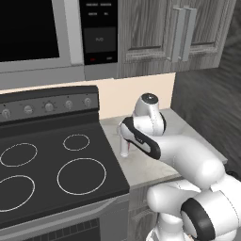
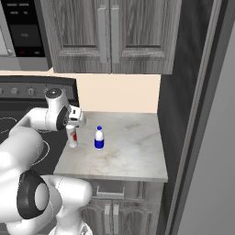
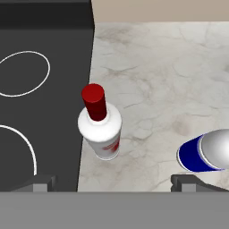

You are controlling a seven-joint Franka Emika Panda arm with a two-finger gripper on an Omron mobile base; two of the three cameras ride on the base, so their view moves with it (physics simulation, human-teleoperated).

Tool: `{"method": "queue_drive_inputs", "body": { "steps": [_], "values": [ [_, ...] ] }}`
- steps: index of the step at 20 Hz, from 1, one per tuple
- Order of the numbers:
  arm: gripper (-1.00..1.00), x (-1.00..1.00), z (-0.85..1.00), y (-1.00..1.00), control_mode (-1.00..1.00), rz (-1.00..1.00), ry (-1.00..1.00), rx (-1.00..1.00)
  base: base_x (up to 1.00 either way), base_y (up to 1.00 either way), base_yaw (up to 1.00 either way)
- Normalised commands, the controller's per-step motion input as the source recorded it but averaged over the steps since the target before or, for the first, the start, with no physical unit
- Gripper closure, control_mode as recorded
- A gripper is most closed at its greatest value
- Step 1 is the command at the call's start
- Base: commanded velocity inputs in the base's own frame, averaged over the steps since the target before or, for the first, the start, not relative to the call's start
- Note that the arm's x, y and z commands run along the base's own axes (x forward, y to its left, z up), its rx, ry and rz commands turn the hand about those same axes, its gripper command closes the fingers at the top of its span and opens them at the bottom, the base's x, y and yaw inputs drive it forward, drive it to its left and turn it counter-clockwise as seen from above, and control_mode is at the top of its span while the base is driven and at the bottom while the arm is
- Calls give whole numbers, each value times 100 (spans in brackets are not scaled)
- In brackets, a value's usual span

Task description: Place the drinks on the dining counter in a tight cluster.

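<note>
Two drinks stand on the small marble worktop [image 2: 133, 151] beside the stove. The slim white bottle with a red cap [image 3: 100, 126] [image 2: 71, 137] [image 1: 124, 149] stands upright at the worktop's stove-side edge. My gripper [image 3: 114, 184] [image 2: 72, 125] hangs just short of it, open, with one fingertip on each side and nothing between them. To its right is the short white-and-blue bottle [image 2: 99, 138] [image 3: 202, 154], upright and apart from the gripper. The dining counter is out of view.
The black stove [image 1: 56, 164] [image 3: 40, 112] with ringed burners adjoins the worktop on the left. Grey wall cabinets [image 2: 110, 36] and a microwave [image 1: 33, 33] hang above. A tall dark panel [image 2: 193, 114] bounds the worktop on the right.
</note>
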Motion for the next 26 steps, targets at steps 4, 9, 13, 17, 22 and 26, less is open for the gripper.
{"method": "queue_drive_inputs", "body": {
  "steps": [4,9,13,17,22,26],
  "values": [
    [-100,16,-7,4,-100,4,0,0,0,0,0],
    [-100,0,-4,9,-100,6,0,0,0,0,0],
    [-100,0,-6,16,-100,4,0,0,0,0,0],
    [-100,5,-21,14,-100,3,0,0,0,0,0],
    [-100,17,-5,0,-100,0,0,0,0,0,0],
    [-100,32,-11,0,-100,0,1,0,0,0,0]
  ]
}}
